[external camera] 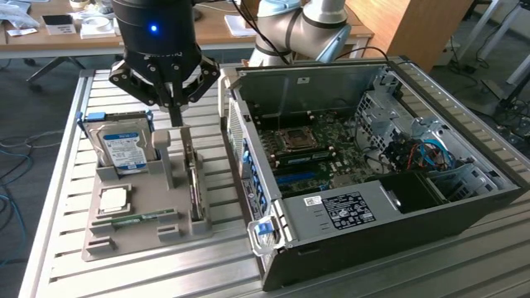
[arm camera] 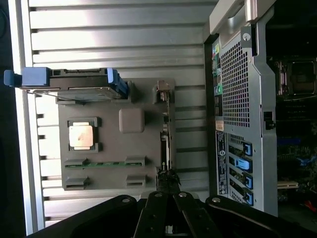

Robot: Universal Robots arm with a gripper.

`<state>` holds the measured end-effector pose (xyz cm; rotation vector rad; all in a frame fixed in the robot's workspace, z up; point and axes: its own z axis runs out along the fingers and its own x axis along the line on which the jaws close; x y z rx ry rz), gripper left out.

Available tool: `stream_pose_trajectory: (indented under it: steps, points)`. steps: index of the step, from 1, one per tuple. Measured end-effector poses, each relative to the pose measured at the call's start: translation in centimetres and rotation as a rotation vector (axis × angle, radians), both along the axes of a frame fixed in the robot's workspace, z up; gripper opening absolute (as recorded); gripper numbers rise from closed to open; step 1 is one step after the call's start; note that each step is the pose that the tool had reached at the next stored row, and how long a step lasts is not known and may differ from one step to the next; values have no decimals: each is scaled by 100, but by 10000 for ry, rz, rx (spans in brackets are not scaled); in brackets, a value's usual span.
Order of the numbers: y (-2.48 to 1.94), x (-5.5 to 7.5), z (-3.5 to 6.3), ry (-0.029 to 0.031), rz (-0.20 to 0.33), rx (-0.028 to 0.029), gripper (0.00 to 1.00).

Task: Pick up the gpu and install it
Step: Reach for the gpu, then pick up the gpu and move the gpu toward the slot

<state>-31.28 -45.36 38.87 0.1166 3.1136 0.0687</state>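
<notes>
While hanging just above the grey holder toward the exterior view's left, pinched fully shut at the gripper, clamping nothing. Spotting the gpu right below: standing on edge in the holder's slot, on the side nearest the open computer case, apart from the hard drive. Not lifted, apparently not touched. Could go wrong from here: by coming down with fingers closed, likely to jab the card's thin top edge rather than straddle it, tipping it in the slot or scraping the board. Might also snag the grey post just beside the card.
</notes>
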Motion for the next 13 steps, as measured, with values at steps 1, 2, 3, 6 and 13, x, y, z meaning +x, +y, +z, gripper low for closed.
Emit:
stream_pose_trajectory:
  steps: [1, 2, 3, 6, 13]
  points:
    - [0, 0, 0, 0, 0, 0, 11]
    - [0, 0, 0, 1, 0, -1, 11]
    - [0, 0, 0, 0, 0, -1, 11]
    - [0, 0, 0, 0, 0, 0, 11]
    - [0, 0, 0, 1, 0, 0, 12]
